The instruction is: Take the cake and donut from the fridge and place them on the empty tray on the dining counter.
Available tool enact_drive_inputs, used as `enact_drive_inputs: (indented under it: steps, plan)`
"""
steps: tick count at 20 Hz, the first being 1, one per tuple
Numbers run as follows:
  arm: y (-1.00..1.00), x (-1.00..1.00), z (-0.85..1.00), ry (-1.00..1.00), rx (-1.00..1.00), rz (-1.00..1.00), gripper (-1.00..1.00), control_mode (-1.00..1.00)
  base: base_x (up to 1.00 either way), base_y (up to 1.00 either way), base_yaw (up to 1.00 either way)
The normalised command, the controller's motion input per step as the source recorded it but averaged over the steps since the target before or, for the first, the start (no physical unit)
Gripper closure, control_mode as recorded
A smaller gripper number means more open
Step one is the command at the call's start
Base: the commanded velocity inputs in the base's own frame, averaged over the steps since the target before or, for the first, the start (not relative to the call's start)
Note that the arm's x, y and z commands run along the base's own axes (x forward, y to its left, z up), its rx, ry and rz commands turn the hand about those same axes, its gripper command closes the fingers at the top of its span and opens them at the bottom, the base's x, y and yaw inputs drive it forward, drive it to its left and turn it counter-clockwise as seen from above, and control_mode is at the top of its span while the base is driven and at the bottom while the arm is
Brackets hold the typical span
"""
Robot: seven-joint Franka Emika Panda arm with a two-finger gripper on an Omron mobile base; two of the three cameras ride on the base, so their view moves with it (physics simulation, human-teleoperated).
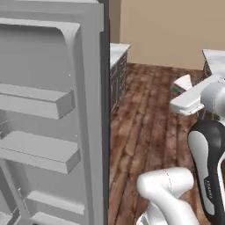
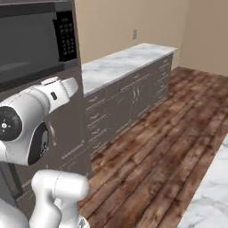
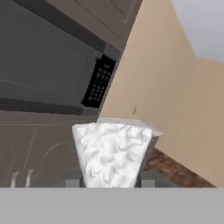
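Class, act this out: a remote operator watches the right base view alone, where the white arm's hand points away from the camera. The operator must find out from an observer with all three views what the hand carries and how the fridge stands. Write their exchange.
Operator: What is in the hand?
Observer: The gripper is shut on the cake, a wedge-shaped slice with white frosting on top, seen in the hand view.
Operator: How does the fridge stand?
Observer: In the left base view the tall grey fridge has a door swung open, its inner shelves showing.
Operator: Is the slice inside it?
Observer: No, it is out to the right, above the brown wooden floor.
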Motion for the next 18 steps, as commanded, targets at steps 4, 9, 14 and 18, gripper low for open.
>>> enact_drive_inputs:
  steps: [4, 9, 14, 18]
  plan:
    - [0.00, 0.00, 0.00, 0.00, 0.00, 0.00, 1.00, 1.00, 0.00, 0.00, -0.88]
    - [0.00, 0.00, 0.00, 0.00, 0.00, 0.00, 1.00, 1.00, 0.36, 0.39, -0.57]
    - [0.00, 0.00, 0.00, 0.00, 0.00, 0.00, 1.00, 1.00, 1.00, 0.78, -0.12]
    - [0.00, 0.00, 0.00, 0.00, 0.00, 0.00, 1.00, 1.00, 1.00, 0.21, 0.06]
